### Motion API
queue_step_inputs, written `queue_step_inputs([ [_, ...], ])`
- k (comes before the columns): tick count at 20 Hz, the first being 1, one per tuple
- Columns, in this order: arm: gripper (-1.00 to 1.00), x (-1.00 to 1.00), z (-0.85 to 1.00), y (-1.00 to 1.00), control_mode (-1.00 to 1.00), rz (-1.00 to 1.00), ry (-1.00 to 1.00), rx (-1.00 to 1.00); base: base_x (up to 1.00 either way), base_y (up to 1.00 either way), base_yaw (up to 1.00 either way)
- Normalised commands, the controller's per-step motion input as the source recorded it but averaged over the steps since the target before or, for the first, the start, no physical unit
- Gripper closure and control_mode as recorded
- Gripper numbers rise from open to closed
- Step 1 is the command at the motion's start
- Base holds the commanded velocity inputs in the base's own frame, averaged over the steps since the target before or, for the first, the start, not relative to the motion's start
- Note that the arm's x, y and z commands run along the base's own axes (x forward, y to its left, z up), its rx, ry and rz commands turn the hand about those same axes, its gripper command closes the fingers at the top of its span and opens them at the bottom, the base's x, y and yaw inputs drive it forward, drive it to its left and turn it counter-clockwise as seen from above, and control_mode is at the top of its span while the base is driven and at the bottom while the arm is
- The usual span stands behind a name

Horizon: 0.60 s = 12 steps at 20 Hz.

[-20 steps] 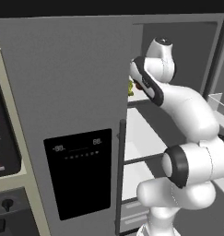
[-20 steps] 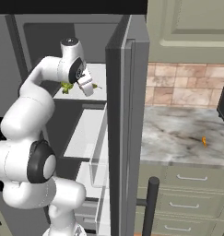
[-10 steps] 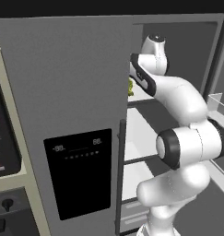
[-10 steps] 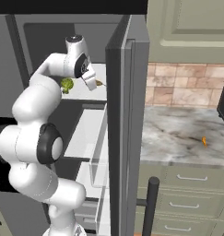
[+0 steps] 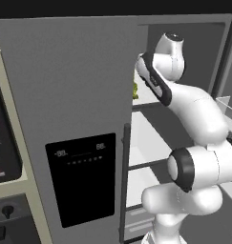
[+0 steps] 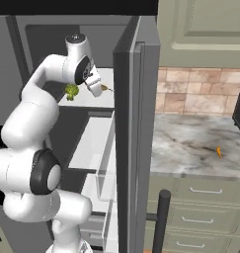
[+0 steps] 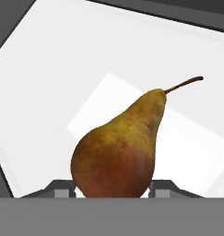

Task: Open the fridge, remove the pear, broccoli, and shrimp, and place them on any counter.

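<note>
Tool clamped on the pear, upper fridge shelf. You have the door open, shrimp on the counter; broccoli remains shelved.

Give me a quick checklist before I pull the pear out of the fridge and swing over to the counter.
1. Grip on the pear: ok. It sits between the gripper jaws, both pressed against its wide end, in the hand view.
2. Fridge door open: ok, the right door stands wide with the arm reaching past it.
3. Broccoli out of the exit path: ok, it lies on the same shelf, on the far side of the hand from the door.
4. Landing spot on the counter: ok, bare marble left of the shrimp.
5. Pear lifted off the shelf: cannot tell.
</note>
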Motion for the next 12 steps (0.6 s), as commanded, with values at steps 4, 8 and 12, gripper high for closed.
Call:
queue_step_inputs([
  [4,1.0,-1.0,-0.13,0.4,-1.0,0.12,-0.1,-0.05,0.0,0.0,0.0],
  [8,1.0,-1.0,-0.01,0.06,-1.0,0.17,-0.01,-0.09,0.0,0.0,0.0],
  [12,1.0,-1.0,-0.04,0.0,-1.0,0.17,0.0,-0.11,0.0,0.0,0.0],
])
